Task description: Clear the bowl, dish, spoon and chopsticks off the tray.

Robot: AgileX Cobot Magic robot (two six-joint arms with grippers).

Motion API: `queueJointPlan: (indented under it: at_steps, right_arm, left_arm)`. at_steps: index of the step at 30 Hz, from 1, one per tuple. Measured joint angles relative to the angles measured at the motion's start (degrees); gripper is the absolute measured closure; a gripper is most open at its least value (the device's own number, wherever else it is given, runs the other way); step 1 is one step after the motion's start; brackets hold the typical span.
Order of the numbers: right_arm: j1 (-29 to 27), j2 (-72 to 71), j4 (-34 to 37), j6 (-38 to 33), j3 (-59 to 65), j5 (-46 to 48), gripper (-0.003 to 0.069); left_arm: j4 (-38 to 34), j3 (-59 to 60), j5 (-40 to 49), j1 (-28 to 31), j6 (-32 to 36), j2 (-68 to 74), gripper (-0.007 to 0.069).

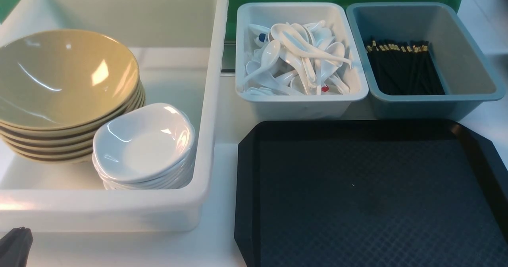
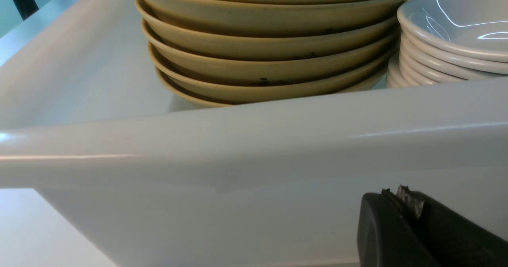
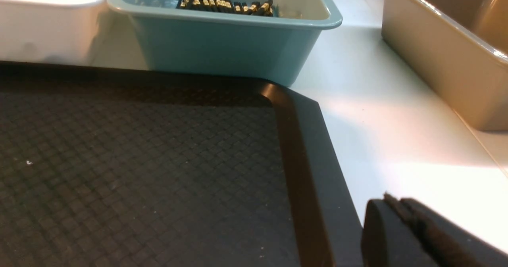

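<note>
The black tray [image 1: 369,191] lies at the front right with nothing on it; it also shows in the right wrist view [image 3: 139,171]. A tan bowl [image 1: 59,76] tops a stack of bowls in the white tub [image 1: 119,211], next to a white dish [image 1: 145,142] that tops a stack of dishes. Several white spoons [image 1: 297,56] and black chopsticks [image 1: 403,66] lie in the two bins behind the tray. My left gripper [image 2: 397,193] is shut and empty, just outside the tub's near wall. My right gripper [image 3: 391,201] is slightly open and empty beside the tray's right rim.
The white spoon bin [image 1: 301,104] and the grey-blue chopstick bin [image 1: 468,92] stand side by side behind the tray. A tan bin [image 3: 444,56] stands on the white table to the right of the tray. A green backdrop closes the far side.
</note>
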Motion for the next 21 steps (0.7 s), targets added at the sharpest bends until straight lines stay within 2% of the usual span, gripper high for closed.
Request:
queueJointPlan:
  at_steps: [21]
  right_arm:
    - [0.00,0.00,0.00,0.00,0.00,0.00,0.0580]
  left_arm:
    - [0.05,0.00,0.00,0.00,0.00,0.00,0.0636]
